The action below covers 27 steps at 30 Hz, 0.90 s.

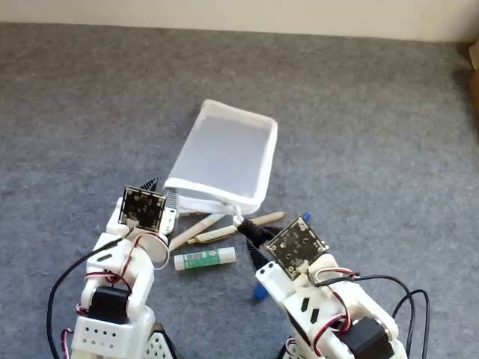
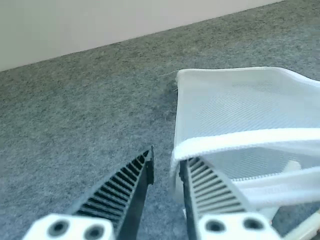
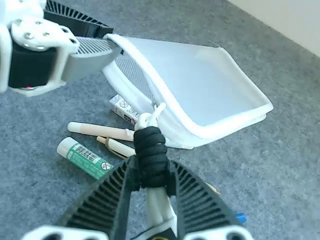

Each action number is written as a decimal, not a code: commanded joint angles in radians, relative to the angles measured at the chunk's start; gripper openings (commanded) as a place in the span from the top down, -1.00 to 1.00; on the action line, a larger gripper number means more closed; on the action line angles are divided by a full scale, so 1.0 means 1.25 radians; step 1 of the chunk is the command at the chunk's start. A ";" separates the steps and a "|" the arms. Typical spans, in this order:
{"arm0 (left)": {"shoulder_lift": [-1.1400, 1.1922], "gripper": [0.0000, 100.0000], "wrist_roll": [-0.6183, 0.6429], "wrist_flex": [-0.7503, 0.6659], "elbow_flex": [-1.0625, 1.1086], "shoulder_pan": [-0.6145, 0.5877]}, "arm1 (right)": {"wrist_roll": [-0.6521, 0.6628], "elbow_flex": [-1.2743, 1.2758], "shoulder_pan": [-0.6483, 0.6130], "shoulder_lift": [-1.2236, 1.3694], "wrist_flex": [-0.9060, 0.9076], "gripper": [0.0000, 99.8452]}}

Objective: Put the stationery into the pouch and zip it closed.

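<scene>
The white mesh pouch [image 1: 224,153] lies open on the carpet, also seen from the arms as the pouch [image 2: 240,110] [image 3: 200,85]. My left gripper [image 1: 163,187] [image 2: 166,156] stands slightly open at the pouch's near left corner. One finger sits under the rim and the other outside it. My right gripper [image 1: 251,235] [image 3: 150,172] is shut on the black zipper pull cord [image 3: 150,150] at the pouch's near right corner. Between the arms lie a glue stick [image 1: 204,259] [image 3: 82,156], a pinkish pen [image 1: 196,228] [image 3: 102,131] and a cream pen.
Grey carpet [image 1: 359,149] spreads all round, with a pale wall behind. A small labelled box [image 3: 124,107] lies against the pouch's near side. Something blue-tipped [image 1: 260,292] rests by the right arm. A brown object [image 1: 473,75] sits at the far right edge.
</scene>
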 commanded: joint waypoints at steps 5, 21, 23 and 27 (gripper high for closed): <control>-0.004 0.84 -0.009 -0.016 -0.001 0.014 | -0.028 -0.062 -0.009 -0.007 -0.006 0.99; -0.003 0.99 -0.095 0.225 -0.185 -0.057 | -0.027 -0.063 -0.004 0.001 -0.017 0.39; -0.003 0.99 -0.095 0.254 -0.213 -0.072 | -0.026 -0.075 -0.003 0.002 -0.015 0.39; -0.003 0.99 -0.095 0.302 -0.257 -0.084 | -0.026 -0.141 -0.003 0.020 0.029 0.39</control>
